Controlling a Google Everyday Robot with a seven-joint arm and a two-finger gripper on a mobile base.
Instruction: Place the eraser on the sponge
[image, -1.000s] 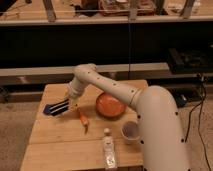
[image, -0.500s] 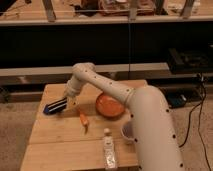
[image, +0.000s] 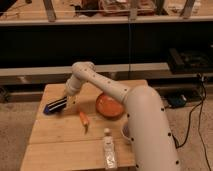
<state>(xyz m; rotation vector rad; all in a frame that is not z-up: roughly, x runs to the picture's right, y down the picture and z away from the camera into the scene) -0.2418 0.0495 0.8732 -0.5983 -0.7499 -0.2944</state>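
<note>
- Camera view: the flat black striped eraser (image: 60, 103) is lying over the dark-blue soft sponge (image: 48, 108), at the wooden tabletop's (image: 60, 145) nine o'clock.
- The pincer (image: 69, 98) is hanging at the eraser's three o'clock; its grip I cannot tell.
- The placing step is seemingly closing, calling for a clean lift away.

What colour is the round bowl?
Orange bowl, camera view; the gripper is at the flat black striped eraser.

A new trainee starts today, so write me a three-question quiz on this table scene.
1. True or false: the gripper is right by the eraser, over the left part of the table as the camera sees it.
2. Which lies between the eraser and the clear bottle? A) the orange carrot-like stick B) a fork C) a book
3. Fill in: in the camera view, the orange bowl sits to the ___ of the sponge.
Key: 1 true; 2 A; 3 right.
</note>
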